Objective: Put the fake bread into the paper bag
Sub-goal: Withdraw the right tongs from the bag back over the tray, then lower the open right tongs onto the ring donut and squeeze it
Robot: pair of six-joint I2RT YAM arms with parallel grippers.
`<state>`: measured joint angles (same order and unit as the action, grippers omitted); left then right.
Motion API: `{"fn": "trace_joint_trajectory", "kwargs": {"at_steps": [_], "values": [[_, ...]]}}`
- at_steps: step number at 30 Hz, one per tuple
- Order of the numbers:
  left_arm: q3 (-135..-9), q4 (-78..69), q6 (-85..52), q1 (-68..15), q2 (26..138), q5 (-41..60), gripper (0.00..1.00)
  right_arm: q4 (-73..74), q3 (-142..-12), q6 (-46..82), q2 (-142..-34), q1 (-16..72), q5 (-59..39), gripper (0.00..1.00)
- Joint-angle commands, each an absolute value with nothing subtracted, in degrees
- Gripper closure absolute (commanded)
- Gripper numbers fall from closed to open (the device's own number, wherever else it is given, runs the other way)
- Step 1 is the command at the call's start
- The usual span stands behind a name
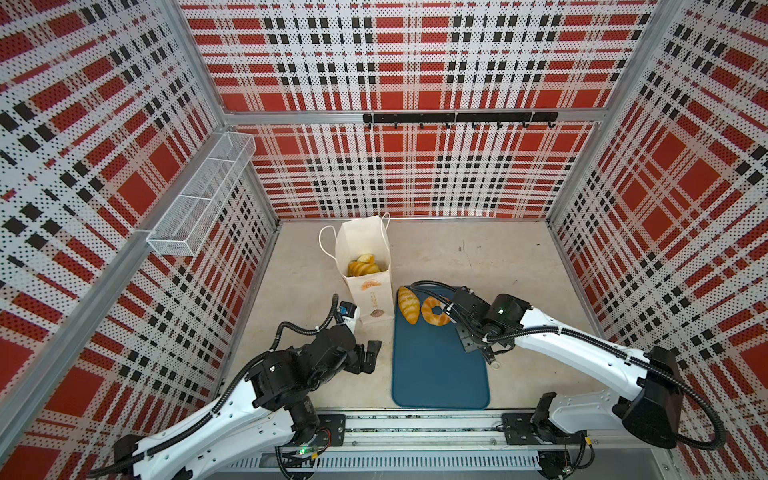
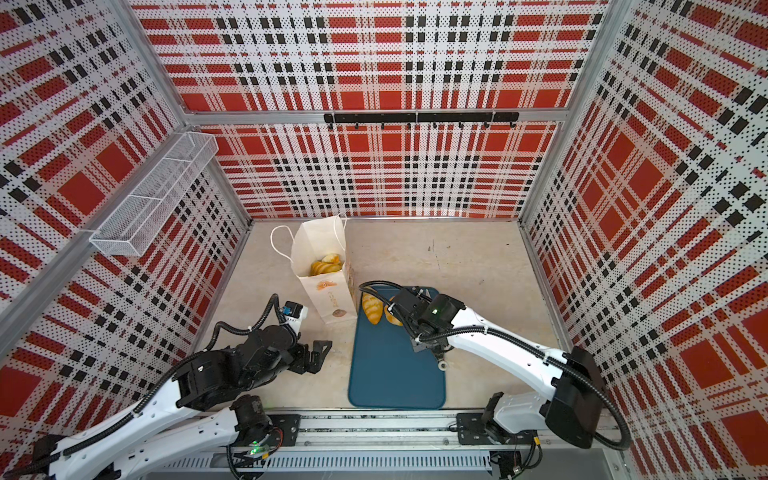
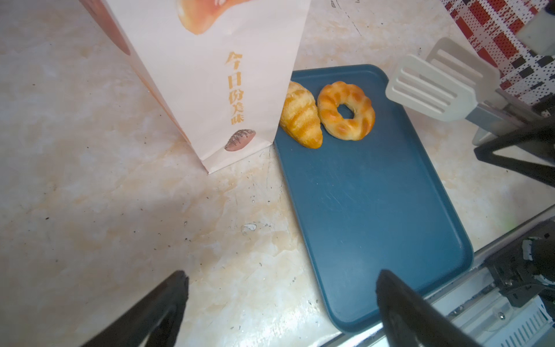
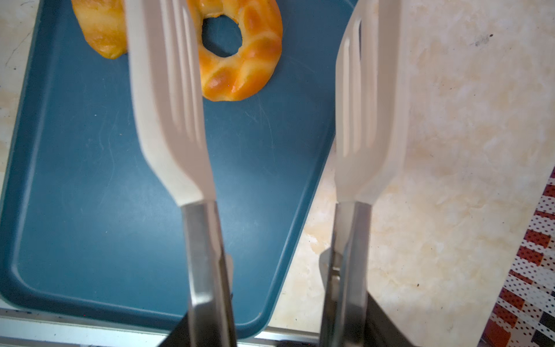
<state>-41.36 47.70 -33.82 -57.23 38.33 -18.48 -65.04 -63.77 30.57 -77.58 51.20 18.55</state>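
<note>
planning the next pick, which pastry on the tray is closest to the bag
The striped croissant, right beside the paper bag; the ring doughnut lies beyond it.

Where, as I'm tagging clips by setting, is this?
Likely a robot test cell, bakery-themed: perforated plaid walls, two arms on a rail, toy bread on a tray.

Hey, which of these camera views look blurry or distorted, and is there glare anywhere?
Right wrist view: the tongs sit close to the lens and look soft, and the ring doughnut carries small glossy highlights. Left wrist view: the left gripper is only a dark, blurred silhouette; the tray is sharp. Both top views: the plaid walls splay outward, wide-angle.
</note>
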Motion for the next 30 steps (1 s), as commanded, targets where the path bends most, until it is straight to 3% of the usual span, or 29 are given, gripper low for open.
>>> {"fn": "trace_joint_trajectory", "kwargs": {"at_steps": [1,30], "values": [[-40.2,43.7,-35.9,-58.7,39.1,-19.5,0.01,-61.4,-63.4,28.0,-79.4,49.6,16.8,0.43],[-38.7,34.6,-35.6,-62.6,48.1,-17.8,0.00,-60.0,-69.3,19.9,-92.8,43.2,13.5,0.46]]}}
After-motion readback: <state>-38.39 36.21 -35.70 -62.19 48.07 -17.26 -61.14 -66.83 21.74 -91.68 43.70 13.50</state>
